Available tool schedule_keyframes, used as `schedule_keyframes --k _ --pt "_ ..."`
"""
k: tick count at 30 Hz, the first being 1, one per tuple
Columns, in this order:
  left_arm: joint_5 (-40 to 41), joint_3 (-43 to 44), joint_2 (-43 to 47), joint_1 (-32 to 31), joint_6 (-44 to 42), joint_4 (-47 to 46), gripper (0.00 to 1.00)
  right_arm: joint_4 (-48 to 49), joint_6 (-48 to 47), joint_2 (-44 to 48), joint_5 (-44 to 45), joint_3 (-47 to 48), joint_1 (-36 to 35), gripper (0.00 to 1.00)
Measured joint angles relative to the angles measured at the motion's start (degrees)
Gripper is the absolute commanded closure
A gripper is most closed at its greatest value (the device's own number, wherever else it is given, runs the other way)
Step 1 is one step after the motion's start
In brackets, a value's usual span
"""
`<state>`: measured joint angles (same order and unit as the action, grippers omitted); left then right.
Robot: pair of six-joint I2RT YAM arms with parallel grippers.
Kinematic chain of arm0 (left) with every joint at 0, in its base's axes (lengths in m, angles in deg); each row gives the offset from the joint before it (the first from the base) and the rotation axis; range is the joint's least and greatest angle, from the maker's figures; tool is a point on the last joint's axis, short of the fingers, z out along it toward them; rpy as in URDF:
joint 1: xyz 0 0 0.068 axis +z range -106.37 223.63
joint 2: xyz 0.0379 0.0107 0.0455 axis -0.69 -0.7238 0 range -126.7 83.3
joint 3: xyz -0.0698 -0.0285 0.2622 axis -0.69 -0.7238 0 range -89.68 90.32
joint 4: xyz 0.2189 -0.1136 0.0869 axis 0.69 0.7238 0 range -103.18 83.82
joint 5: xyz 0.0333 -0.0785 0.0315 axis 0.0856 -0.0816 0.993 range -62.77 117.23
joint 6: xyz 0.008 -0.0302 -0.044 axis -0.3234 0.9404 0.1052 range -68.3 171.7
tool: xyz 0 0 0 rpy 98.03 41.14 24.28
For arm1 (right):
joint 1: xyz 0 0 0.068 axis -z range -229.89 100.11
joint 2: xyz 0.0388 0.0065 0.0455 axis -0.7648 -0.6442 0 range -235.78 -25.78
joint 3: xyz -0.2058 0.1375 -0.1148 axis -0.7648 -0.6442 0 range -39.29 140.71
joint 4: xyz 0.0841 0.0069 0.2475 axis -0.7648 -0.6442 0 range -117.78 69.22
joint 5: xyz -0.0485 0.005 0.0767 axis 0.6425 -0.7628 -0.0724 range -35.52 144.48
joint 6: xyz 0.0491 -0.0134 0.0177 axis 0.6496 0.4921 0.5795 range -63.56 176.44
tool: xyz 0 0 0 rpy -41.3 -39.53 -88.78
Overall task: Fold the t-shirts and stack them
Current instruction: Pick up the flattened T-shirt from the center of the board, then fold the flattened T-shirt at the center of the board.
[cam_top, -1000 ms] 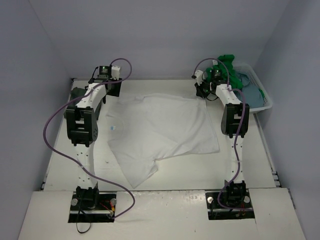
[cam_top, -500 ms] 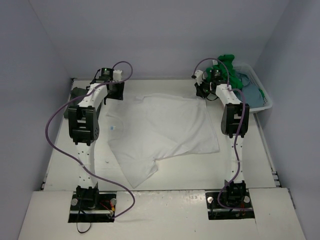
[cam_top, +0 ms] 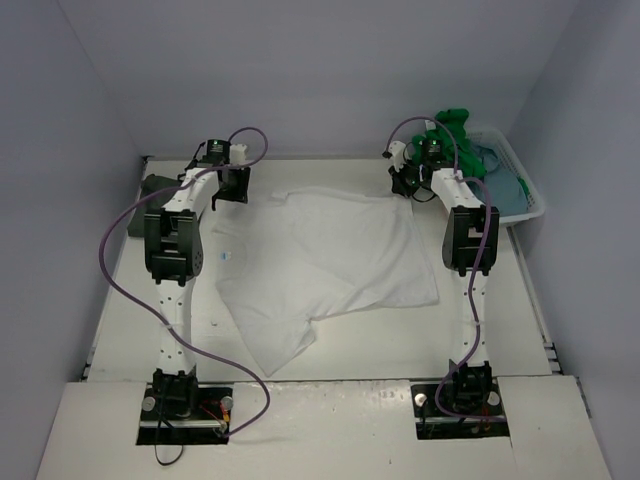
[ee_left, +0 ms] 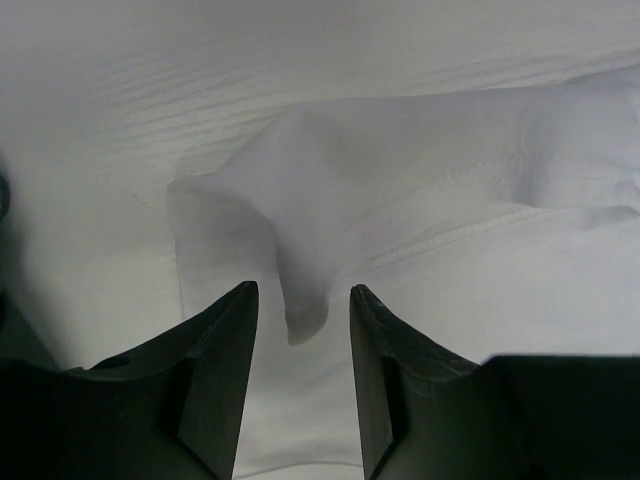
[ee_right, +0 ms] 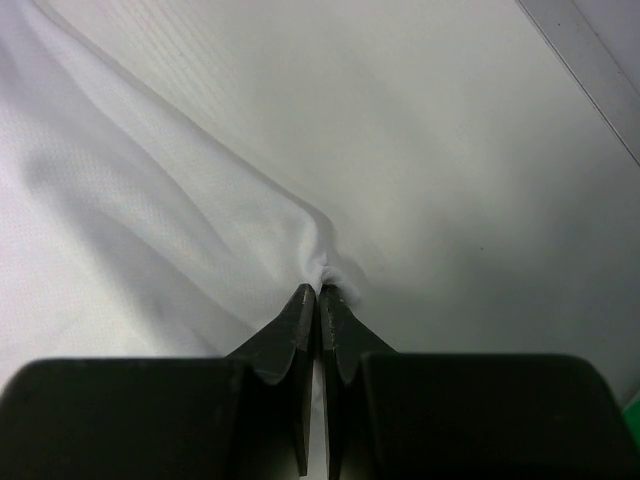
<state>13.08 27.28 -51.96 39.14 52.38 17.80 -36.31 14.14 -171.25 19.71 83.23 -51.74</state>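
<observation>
A white t-shirt (cam_top: 325,255) lies spread and rumpled on the table between the arms. My left gripper (cam_top: 233,186) is open at the shirt's far left corner; in the left wrist view (ee_left: 302,290) a folded flap of white cloth (ee_left: 300,215) lies just ahead of the jaws. My right gripper (cam_top: 408,186) is shut on the shirt's far right corner; in the right wrist view (ee_right: 320,290) it pinches a small pucker of the white t-shirt (ee_right: 180,230). A dark grey shirt (cam_top: 148,190) lies at the far left. Green (cam_top: 452,122) and blue-grey (cam_top: 505,190) shirts sit in the basket.
A white plastic basket (cam_top: 530,195) stands at the far right corner against the wall. Grey walls close in the table on three sides. A small blue label (cam_top: 227,256) shows on the white shirt near the left arm.
My left gripper has moved right, from beside the dark grey shirt to the white shirt's far left corner. The right arm has not moved.
</observation>
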Motion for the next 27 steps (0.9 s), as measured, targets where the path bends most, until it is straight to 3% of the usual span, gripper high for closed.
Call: schedule_keyframes --k 4,12,27 --pt "0.0 0.3 -0.1 0.0 0.3 0.0 0.80 0.1 0.0 0.2 0.0 -0.2 0.0 1.00" --pt "-1.2 0.7 -0.1 0.0 1.4 -0.4 0.99 0.3 0.0 0.8 0.0 -1.3 0.0 1.00" --pt "-5.6 -2.1 5.0 1.5 3.0 0.6 1.00 1.6 -1.4 9.0 3.8 -13.7 -0.5 1.00"
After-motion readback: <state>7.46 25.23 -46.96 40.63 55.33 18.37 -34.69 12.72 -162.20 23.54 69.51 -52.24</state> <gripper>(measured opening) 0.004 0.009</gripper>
